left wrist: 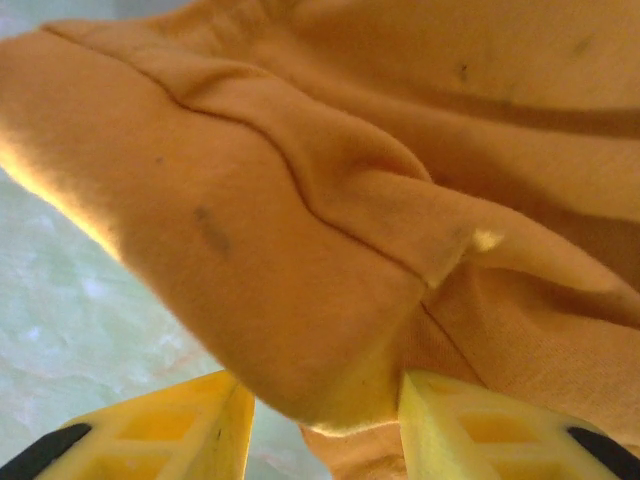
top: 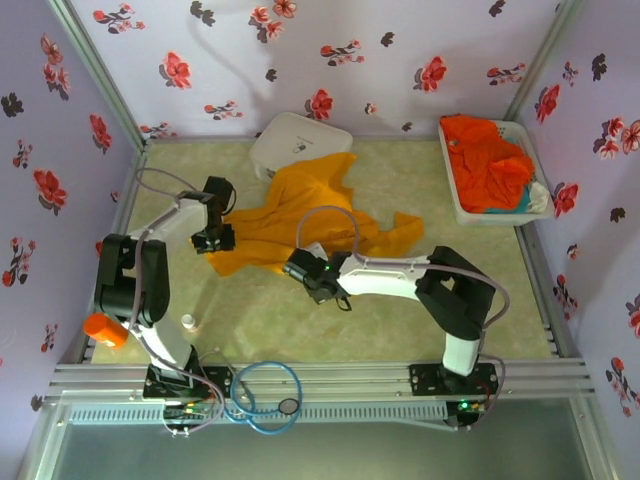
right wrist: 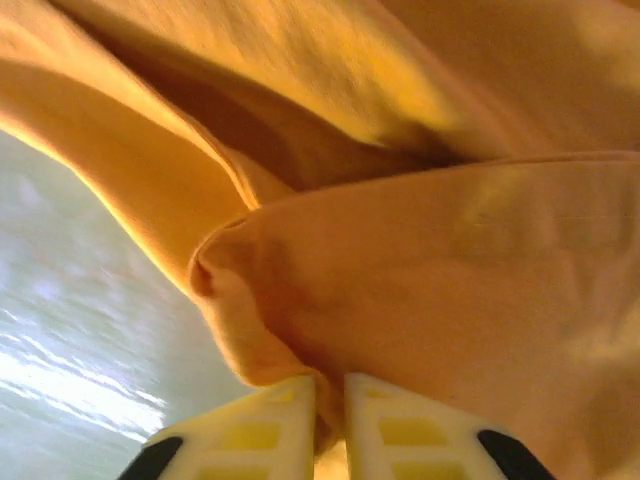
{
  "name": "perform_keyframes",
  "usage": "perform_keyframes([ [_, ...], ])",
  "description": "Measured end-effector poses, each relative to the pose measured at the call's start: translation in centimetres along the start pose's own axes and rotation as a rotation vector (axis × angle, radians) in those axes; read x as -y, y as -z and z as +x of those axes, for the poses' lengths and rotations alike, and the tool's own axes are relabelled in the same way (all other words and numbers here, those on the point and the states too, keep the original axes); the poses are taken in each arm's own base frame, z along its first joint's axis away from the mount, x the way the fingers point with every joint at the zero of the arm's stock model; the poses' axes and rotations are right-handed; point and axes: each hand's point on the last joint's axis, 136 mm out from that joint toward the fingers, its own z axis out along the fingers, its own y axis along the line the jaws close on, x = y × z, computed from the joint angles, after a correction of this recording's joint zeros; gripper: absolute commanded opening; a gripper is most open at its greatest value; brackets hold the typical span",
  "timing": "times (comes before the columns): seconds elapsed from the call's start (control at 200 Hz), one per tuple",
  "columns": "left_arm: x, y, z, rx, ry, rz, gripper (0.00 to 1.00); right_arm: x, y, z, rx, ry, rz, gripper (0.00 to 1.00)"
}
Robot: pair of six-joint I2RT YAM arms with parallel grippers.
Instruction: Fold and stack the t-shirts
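Golden yellow-orange t-shirt point(top: 290, 215) lay crumpled mid-bench in the top view, its far end covering part of a white case point(top: 290, 140). The red-orange t-shirt point(top: 487, 165) was heaped in a basket point(top: 449, 175) at the far right corner. From the left wrist, the left jaws stood apart with a fold sagging between them, unpinched. From the right wrist, the right jaws were almost together, nipping the same shirt's edge.

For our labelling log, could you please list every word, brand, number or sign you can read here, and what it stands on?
No readable text anywhere.
On the white case: one small dark mark on its lid, too small to read.
On the yellow-orange t-shirt: plain cloth, no print or tag seen.
On the red-orange t-shirt in the white basket: no print seen.
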Motion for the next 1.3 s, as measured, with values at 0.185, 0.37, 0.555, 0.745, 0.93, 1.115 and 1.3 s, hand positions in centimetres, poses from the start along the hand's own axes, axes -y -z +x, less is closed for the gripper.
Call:
perform_keyframes([
  [0.185, 0.4, 0.3, 0.3, 0.005, -0.013, 0.005, 0.41, 2.4, 3.2, 0.0, 0.088, -0.063, 0.008, 0.00],
  [0.37, 1.2, 1.2, 0.4, 0.024, -0.022, 0.029, 0.44, 5.1, 5.7, 0.4, 0.151, -0.219, 0.031, 0.00],
  [0.555, 0.9, 2.6, 0.6, 0.041, -0.013, 0.040, 0.46, 11.2, 6.5, 5.6, 0.126, -0.539, 0.102, 0.00],
  [0.745, 0.9, 3.5, 1.3, 0.045, -0.015, 0.052, 0.46, 16.9, 7.3, 12.2, 0.140, -0.877, 0.145, 0.00],
  [0.93, 2.4, 2.4, 3.9, -0.024, -0.053, 0.077, 0.46, 18.6, 8.7, 14.6, 0.217, -1.026, 0.099, 0.00],
  [1.115, 5.6, 2.2, 6.3, -0.060, -0.115, 0.111, 0.40, 19.6, 8.9, 16.4, 0.192, -1.067, 0.159, 0.00],
  [1.3, 8.1, 2.8, 8.2, -0.066, -0.157, 0.127, 0.36, 20.0, 8.6, 17.2, 0.154, -1.069, 0.216, 0.36],
])
